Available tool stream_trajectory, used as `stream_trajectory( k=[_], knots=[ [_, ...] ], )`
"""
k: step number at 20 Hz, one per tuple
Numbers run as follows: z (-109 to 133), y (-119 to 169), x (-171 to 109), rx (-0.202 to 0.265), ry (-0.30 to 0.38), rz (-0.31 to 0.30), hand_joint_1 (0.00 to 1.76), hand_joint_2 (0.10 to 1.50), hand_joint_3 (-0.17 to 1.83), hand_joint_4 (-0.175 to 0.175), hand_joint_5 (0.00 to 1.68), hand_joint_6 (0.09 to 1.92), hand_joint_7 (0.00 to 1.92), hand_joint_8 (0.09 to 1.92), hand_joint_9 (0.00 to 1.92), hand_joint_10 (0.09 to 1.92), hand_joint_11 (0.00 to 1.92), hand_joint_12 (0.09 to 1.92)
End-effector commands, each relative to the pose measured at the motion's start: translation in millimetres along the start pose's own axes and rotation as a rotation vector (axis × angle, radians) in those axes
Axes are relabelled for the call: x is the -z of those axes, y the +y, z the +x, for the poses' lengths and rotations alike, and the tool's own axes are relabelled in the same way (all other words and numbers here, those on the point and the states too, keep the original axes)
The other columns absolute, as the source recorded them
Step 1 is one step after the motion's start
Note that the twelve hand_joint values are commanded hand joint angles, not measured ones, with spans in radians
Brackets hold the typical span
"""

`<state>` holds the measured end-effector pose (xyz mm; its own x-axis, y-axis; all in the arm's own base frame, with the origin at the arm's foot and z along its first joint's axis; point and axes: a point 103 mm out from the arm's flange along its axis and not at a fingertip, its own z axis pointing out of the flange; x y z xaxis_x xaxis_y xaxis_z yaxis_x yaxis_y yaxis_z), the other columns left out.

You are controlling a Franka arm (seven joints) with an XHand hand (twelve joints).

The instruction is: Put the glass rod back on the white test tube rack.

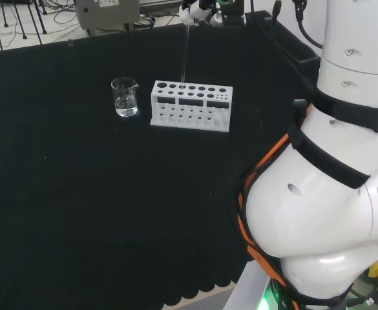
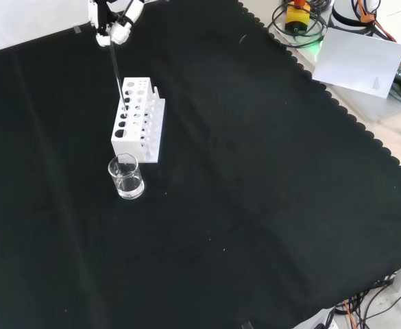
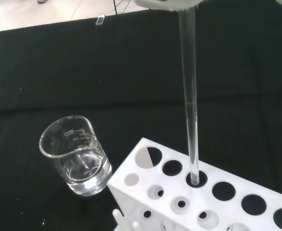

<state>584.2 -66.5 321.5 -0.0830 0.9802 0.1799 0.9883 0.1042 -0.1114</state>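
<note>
The white test tube rack (image 1: pixel 191 106) (image 2: pixel 140 120) (image 3: pixel 213 202) stands on the black cloth. A clear glass rod (image 1: pixel 184 55) (image 2: pixel 116 68) (image 3: pixel 190 101) hangs nearly upright, its lower tip inside a hole in the rack's back row. The black and white hand (image 1: pixel 196 11) (image 2: pixel 112 24) is above the rack and pinches the rod's top end. In the wrist view a blurred white part of the hand (image 3: pixel 167 4) covers the rod's top.
A small glass beaker (image 1: pixel 125 97) (image 2: pixel 125 177) (image 3: pixel 76 155) with a little clear liquid stands beside the rack's end. The arm's white links (image 1: pixel 331 181) rise at the right of the head view. A sheet of paper (image 2: pixel 358 60) lies past the cloth's scalloped edge.
</note>
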Motion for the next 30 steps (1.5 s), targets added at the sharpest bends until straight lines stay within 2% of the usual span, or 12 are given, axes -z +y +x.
stream_trajectory(
  k=[1,13,22,30],
  knots=[
    [-6.9,0.7,-8.9,0.001,-0.005,0.009,1.31,1.05,-0.07,-0.175,1.33,0.09,1.23,0.91,1.75,0.55,1.62,0.86],
    [-4.4,12.8,-34.7,0.017,0.012,0.042,1.31,1.05,-0.07,-0.175,1.33,0.09,1.23,0.91,1.75,0.55,1.62,0.86],
    [-12.1,16.4,-53.4,0.009,0.019,0.056,1.31,1.05,-0.07,-0.175,1.34,0.09,1.23,0.91,1.75,0.55,1.62,0.86],
    [-11.7,19.3,-61.1,0.022,0.017,0.077,1.31,1.05,-0.07,-0.175,1.34,0.09,1.23,0.91,1.75,0.55,1.62,0.86]
  ],
)
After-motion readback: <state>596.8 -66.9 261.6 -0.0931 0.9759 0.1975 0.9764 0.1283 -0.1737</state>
